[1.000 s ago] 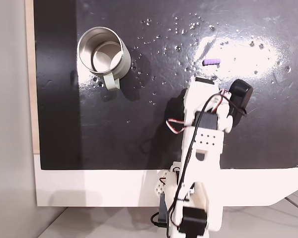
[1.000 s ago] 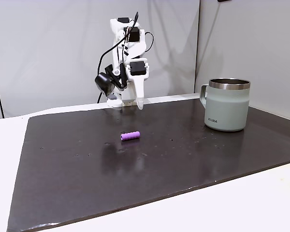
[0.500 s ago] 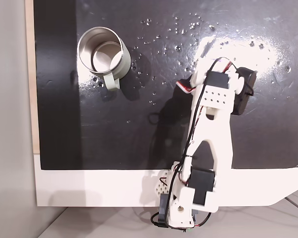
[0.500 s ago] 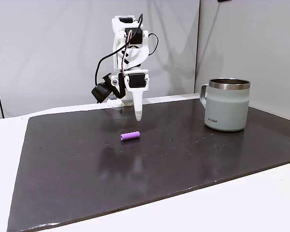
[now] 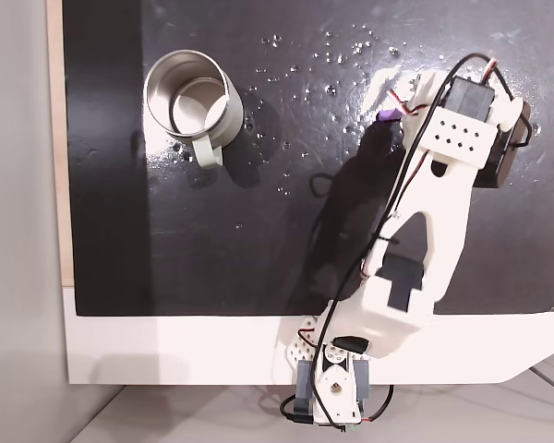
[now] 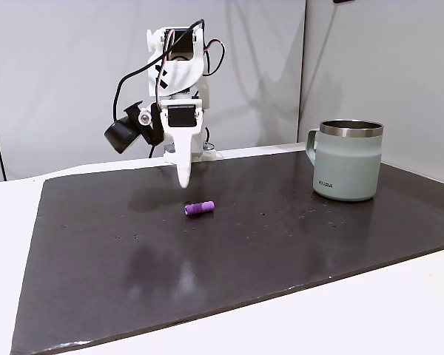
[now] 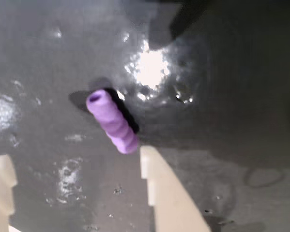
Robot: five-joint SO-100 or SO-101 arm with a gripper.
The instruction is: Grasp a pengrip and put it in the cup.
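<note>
Hanging over the dark mat (image 6: pixel 229 244) on the white table (image 6: pixel 399 310) in a fixed view, with the fingers (image 6: pixel 183 176) pointing down and ending just above and a little behind the pengrip (image 6: pixel 199 208), clear of it. Showing in the wrist view as two pale fingers (image 7: pixel 157 188) rising from the bottom edge, spread wide with bare mat between them and nothing held. Lying flat on the mat there, the purple ribbed pengrip (image 7: pixel 112 121), slanting, its near end just beside the right finger's tip, its open end pointing up and left, with a bright glare patch off to its right. Peeking out in the fixed view from above as a small purple bit (image 5: pixel 385 116) at the edge of the white arm (image 5: pixel 425 212), which is reaching across the mat from the bottom edge. Standing upright well apart from the pengrip, the cup (image 6: pixel 348 160) at the mat's right side in a fixed view, handle toward the arm; sitting at upper left seen from above (image 5: pixel 189 103).
</note>
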